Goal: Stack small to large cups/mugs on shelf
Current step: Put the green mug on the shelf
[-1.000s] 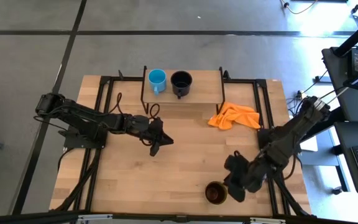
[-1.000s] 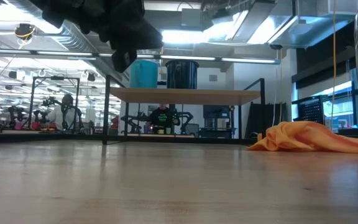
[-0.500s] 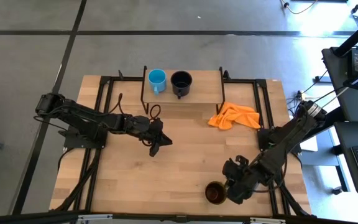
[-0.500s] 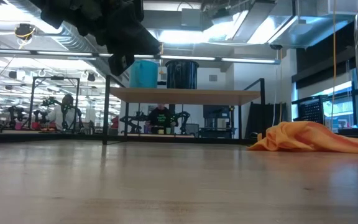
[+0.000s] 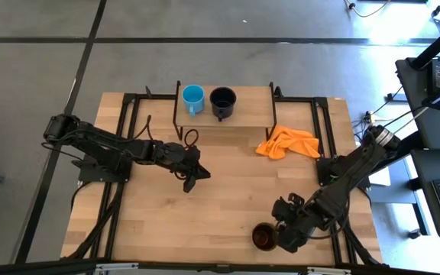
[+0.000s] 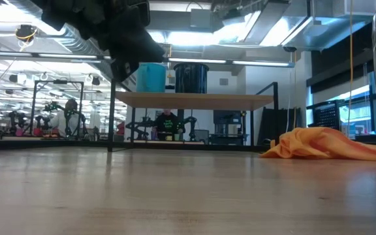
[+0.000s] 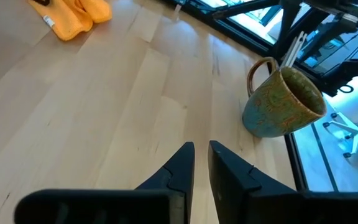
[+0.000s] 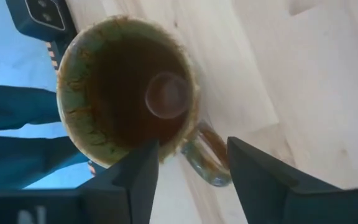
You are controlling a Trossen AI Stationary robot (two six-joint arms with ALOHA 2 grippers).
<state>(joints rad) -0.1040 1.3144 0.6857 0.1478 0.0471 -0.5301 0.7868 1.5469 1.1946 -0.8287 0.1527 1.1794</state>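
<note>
**Two mugs shelved, the third waited under the right gripper**

Two mugs, the light-blue mug [image 5: 193, 97] and the black mug [image 5: 222, 99], stood side by side on the shelf [image 5: 254, 107] at the table's twelve o'clock edge. The brown mug [image 5: 264, 236] sat upright near the six o'clock edge, well apart from them.

The right gripper [image 5: 287, 228] hung just beside that mug, at about its three o'clock in the high view. Its fingers [image 8: 263, 171] were about half open and held nothing. In the right wrist view the mug's handle [image 8: 205, 158] lay between them, just off the rim.

The left gripper [image 5: 192, 177] hovered over the table's middle, fingers nearly closed and empty, the brown mug well off toward five o'clock. The right arm was clearly nearer. The coming move probably turned on closing over the rim or handle. An orange cloth [image 5: 287, 143] lay right of the shelf.
</note>
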